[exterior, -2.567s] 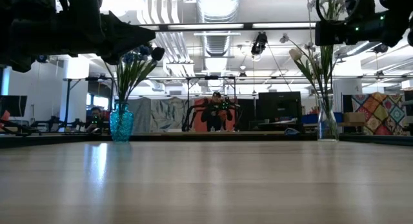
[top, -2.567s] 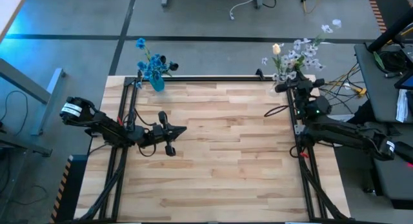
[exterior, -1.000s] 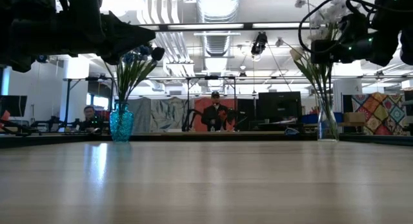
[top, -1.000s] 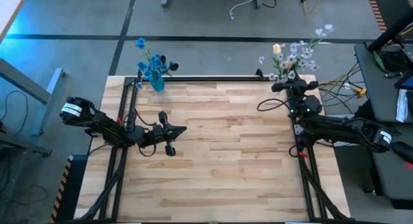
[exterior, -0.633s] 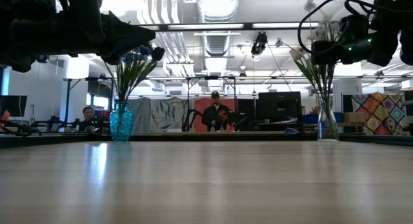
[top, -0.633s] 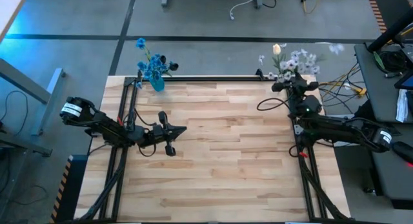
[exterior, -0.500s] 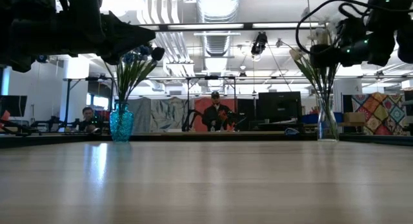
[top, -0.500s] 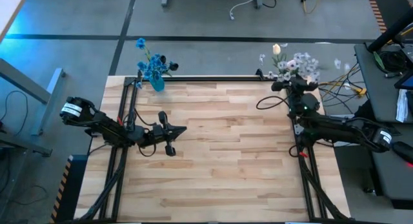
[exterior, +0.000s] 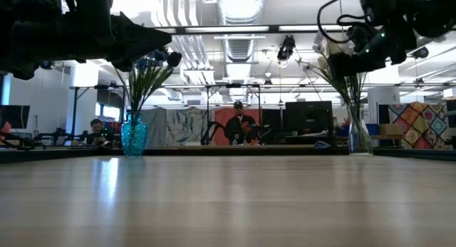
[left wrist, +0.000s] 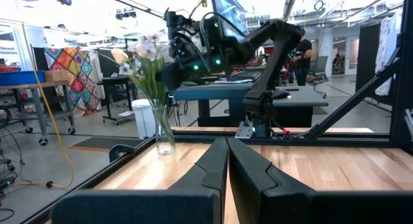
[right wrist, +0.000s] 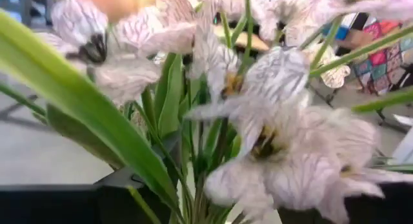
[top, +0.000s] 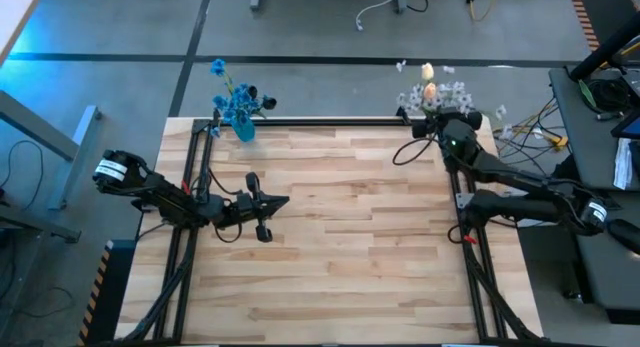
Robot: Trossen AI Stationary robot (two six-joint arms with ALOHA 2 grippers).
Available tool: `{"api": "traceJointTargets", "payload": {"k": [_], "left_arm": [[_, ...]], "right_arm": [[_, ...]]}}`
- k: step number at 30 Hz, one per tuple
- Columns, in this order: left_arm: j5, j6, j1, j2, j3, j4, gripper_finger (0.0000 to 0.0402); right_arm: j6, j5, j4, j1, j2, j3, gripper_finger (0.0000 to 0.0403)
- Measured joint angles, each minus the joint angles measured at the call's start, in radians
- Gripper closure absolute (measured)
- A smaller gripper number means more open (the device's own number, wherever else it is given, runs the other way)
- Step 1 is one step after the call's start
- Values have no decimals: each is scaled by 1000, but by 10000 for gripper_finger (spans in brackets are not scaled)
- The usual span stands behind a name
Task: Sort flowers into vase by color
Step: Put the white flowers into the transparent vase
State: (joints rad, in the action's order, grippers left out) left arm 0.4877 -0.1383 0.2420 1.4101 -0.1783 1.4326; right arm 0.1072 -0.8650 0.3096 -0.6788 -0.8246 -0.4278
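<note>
Reaching in over the clear vase (exterior: 359, 137) at the table's far right corner, the right gripper (top: 436, 118) is now pressing among the white-lilac flowers (top: 437, 93), part open; left gripper (top: 283, 201) is idling clenched; blue flowers (top: 238, 105) are already vased.

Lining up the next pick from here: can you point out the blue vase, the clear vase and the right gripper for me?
blue vase (exterior: 133, 136), low view, on its glass body.
clear vase (exterior: 360, 137), low view, on its lower glass wall.
right gripper (top: 438, 97), high view, at the fingers in the pale blossoms.
</note>
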Motion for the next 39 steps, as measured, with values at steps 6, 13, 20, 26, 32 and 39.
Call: {"api": "traceJointTargets", "payload": {"k": [6, 13, 20, 26, 32, 39], "left_arm": [[0, 0, 0, 0, 0, 0, 402], [-1, 1, 0, 0, 0, 0, 402], [-1, 1, 0, 0, 0, 0, 402], [-1, 1, 0, 0, 0, 0, 402], [-1, 1, 0, 0, 0, -1, 402], [-1, 1, 0, 0, 0, -4, 402]], "right_arm": [[-118, 0, -347, 0, 0, -152, 204], [-239, 7, -628, 0, -1, -263, 204], [-291, 67, -710, 0, -2, -279, 200], [-319, 95, -748, 0, -3, -279, 162], [-319, 112, -788, 0, -2, -279, 119], [-336, 171, -912, 0, -2, -310, 111]]}}
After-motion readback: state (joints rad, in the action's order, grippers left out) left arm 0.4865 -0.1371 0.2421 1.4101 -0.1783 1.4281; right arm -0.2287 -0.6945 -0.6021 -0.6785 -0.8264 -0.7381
